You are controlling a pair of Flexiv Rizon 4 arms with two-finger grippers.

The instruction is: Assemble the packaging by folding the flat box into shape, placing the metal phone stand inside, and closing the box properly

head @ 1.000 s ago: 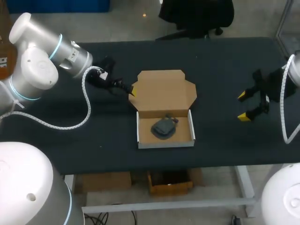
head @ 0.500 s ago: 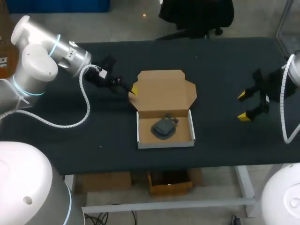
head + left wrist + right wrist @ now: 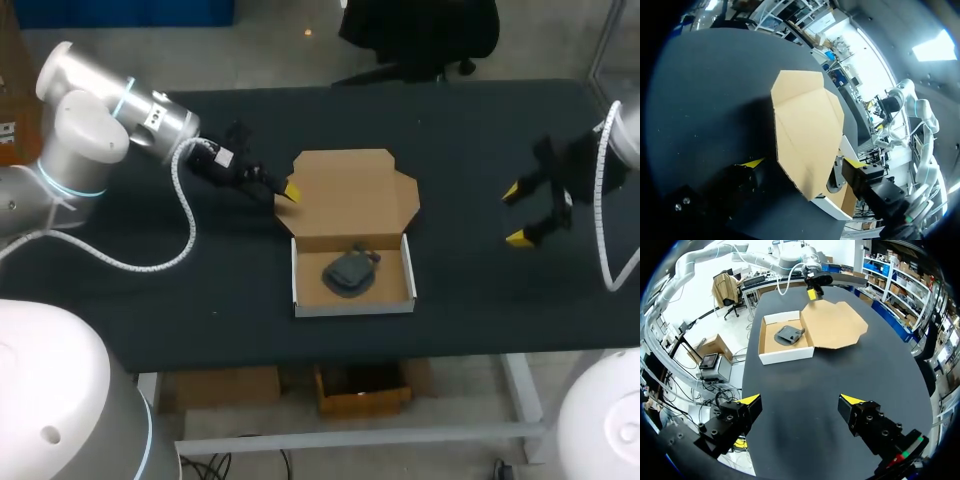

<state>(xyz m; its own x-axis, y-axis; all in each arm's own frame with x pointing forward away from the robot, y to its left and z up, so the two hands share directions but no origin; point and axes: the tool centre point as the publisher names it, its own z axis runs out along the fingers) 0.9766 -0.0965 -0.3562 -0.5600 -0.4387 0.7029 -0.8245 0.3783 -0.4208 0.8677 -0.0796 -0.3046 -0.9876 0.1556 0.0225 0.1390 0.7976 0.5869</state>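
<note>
One white-walled box tray (image 3: 353,308) sits nearest you on the dark surface (image 3: 150,300), with the dark metal phone stand (image 3: 350,272) lying inside it. Behind the tray, the brown lid (image 3: 350,195) lies folded back and open. Your left fingers (image 3: 292,190) are spread apart at the lid's left corner, its edge between them. Your right fingers (image 3: 517,238) stand open over the surface, well apart from the box.
</note>
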